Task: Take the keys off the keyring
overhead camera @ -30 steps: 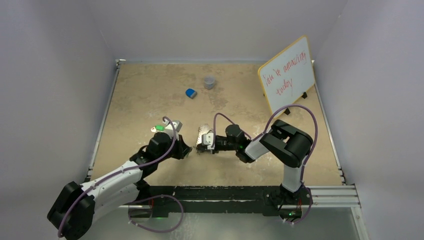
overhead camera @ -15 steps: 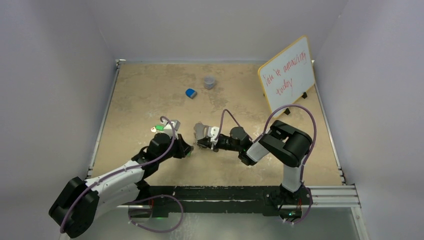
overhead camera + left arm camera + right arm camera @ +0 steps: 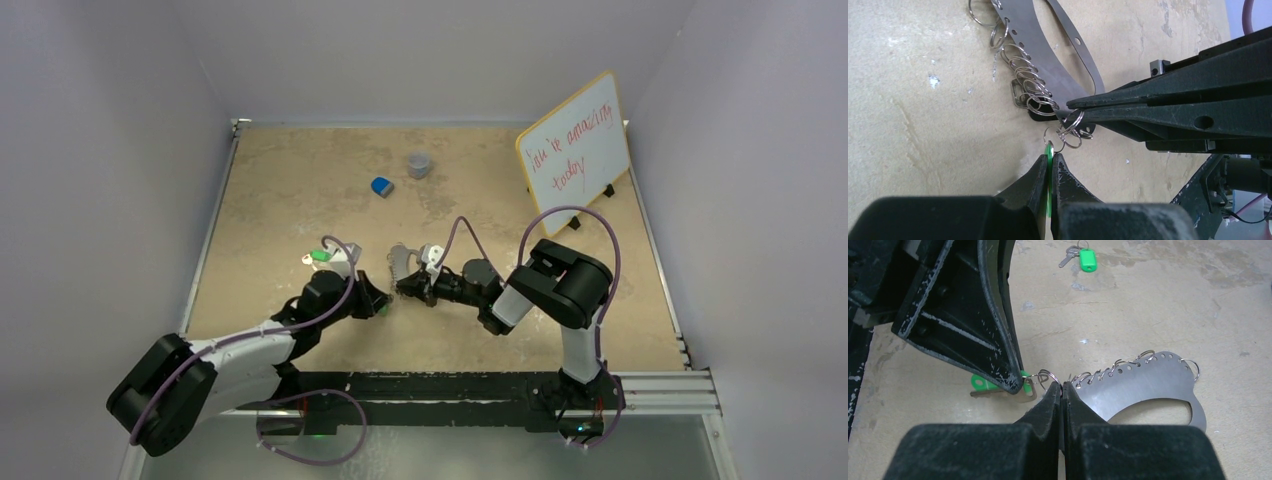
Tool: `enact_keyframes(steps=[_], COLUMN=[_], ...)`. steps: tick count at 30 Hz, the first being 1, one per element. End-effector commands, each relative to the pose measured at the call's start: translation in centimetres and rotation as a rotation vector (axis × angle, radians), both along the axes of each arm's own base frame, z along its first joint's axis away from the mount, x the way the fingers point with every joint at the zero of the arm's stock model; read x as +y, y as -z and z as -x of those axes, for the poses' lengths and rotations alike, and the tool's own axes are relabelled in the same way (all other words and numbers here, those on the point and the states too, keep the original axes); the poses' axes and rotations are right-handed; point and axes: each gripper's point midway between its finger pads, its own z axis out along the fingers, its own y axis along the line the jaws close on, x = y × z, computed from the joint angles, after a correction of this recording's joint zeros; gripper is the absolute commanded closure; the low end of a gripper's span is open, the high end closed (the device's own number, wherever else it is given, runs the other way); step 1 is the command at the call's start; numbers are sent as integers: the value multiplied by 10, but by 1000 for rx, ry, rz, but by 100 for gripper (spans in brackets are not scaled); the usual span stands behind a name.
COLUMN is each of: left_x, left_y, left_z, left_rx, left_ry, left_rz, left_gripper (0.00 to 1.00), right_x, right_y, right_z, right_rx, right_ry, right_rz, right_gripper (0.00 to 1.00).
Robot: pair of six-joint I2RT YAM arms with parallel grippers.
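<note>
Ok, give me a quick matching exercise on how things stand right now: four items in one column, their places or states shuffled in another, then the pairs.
Things:
1. left hand
2. right hand
3. loose green key
4. blue lump

Places or states:
A. lying free on the table, away from both hands
B. shut on the ring end of the metal key holder
C. at the far side of the table, near the grey cup
D. shut on a green key that hangs from a ring

Pairs: 1-D, 2-B, 3-A, 4-C
</note>
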Motion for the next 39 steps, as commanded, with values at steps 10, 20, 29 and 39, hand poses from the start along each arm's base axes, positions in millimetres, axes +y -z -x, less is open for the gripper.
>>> enact_keyframes(steps=[10,20,29,39], left_x=[-20,-23,-3,-7], left_y=[-1,10,-29,-43], left_z=[3,4,-4,-6], left_rx=[-26,3,-148,-222], left_ry=[4,-23,-52,15], left_rz=[32,-9,-66,-108], left_gripper=[100,100,73,71], right_x=[10,7,2,-8], right_y=[-107,-124,-91,-82], right_z=[1,6,24,10], right_rx=[-153,-154,-194,-177], right_ry=[11,-1,-105,-41], right_rz=[-365,-405,-288,-267], right_gripper=[100,100,100,100])
